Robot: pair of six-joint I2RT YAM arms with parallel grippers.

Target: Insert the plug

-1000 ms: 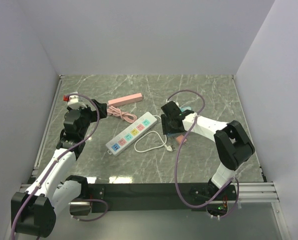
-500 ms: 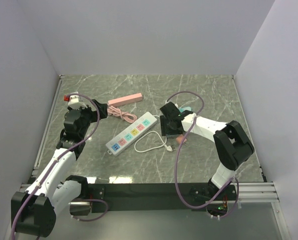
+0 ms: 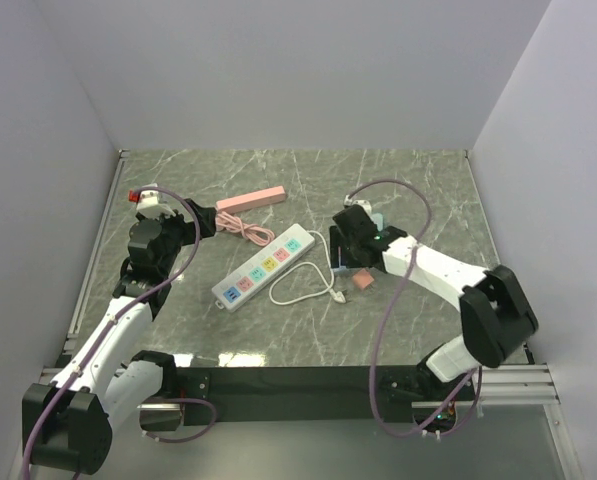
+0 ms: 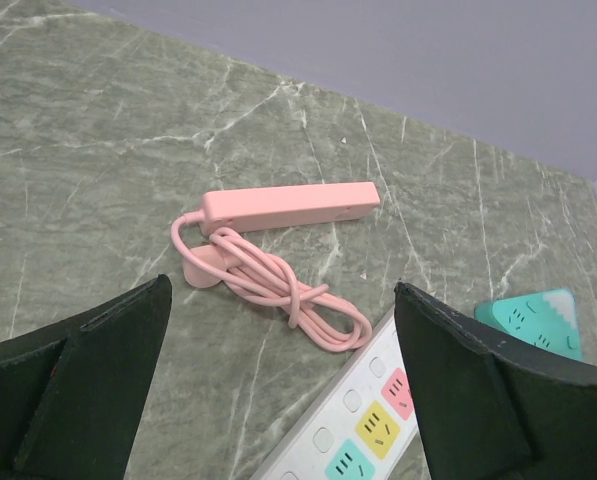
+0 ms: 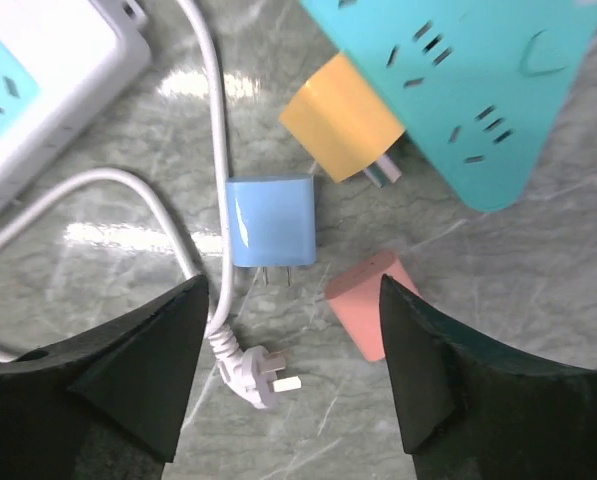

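A white power strip [image 3: 263, 266] with coloured sockets lies mid-table; its white cable ends in a white plug [image 5: 259, 375] lying flat on the marble. In the right wrist view a blue adapter [image 5: 270, 220], a yellow adapter [image 5: 343, 117] and a salmon adapter [image 5: 370, 312] lie beside a teal socket block [image 5: 458, 80]. My right gripper [image 3: 346, 252] hangs open above these, the blue adapter and white plug between its fingers [image 5: 128, 370]. My left gripper [image 3: 200, 222] is open and empty, above the table left of the white strip [image 4: 368, 420].
A pink power strip [image 4: 288, 203] with its coiled pink cable [image 4: 278, 295] lies at the back left. White walls close the table on three sides. A metal rail runs along the near edge [image 3: 308, 378].
My right arm has risen slightly, and the gripper still sits over the adapters by the teal block. The left arm has not moved.
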